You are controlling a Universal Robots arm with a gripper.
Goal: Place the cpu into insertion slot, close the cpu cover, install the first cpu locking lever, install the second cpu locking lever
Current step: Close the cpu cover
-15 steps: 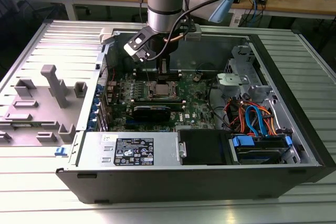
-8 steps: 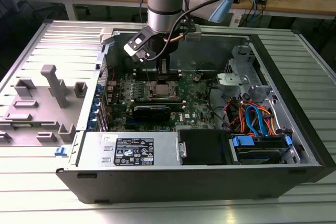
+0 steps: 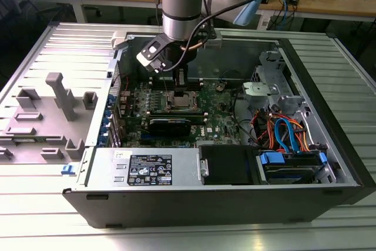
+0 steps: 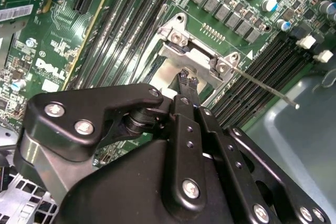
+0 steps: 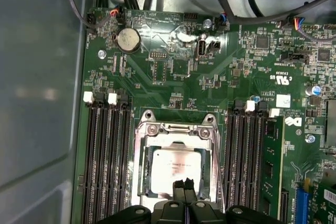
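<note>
The cpu [image 5: 176, 162], a flat square with a silver top, lies in its socket on the green motherboard [image 5: 173, 85]. The cpu cover [image 5: 143, 161], a silver frame with a square window, lies flat around it; in the second wrist view the cover [image 4: 195, 59] shows just beyond the fingertips. My gripper [image 5: 184, 184] is shut with nothing between its black fingers, its tips over the cover's edge nearest the wrist. In the exterior view the gripper [image 3: 179, 79] hangs just above the socket [image 3: 180, 99]. A thin locking lever [image 4: 262, 86] juts out from a socket corner over the memory slots.
Rows of black memory slots [image 5: 105, 161] flank the socket on both sides. The grey case wall [image 5: 37, 87] rises close beside the board. Cable bundles [image 3: 282, 130] and a drive cage [image 3: 291, 166] fill the exterior view's right. A grey fixture [image 3: 56, 107] stands outside the case.
</note>
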